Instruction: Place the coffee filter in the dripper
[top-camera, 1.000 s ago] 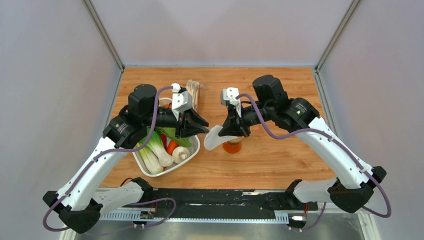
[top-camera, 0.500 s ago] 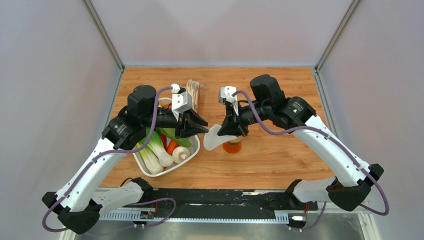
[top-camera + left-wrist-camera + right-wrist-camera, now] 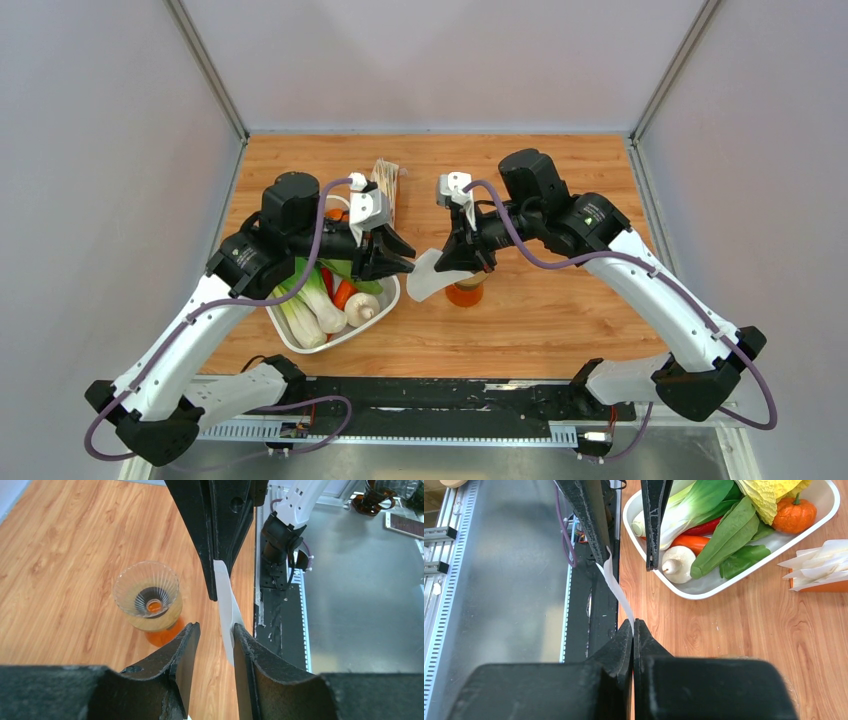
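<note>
Holding vegetables (image 3: 724, 535), a white tray (image 3: 704, 591); dripper (image 3: 146, 599) atop orange vessel (image 3: 162, 636).

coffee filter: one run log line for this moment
right hand: shut on coffee filter | left hand: open around filter's free edge | dripper: empty | step: filter not yet in dripper

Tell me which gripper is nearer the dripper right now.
Right. The right gripper, shut on the coffee filter, hangs just above the dripper. The left gripper, open around the filter's other edge, sits farther left, beside the vegetable tray.
</note>
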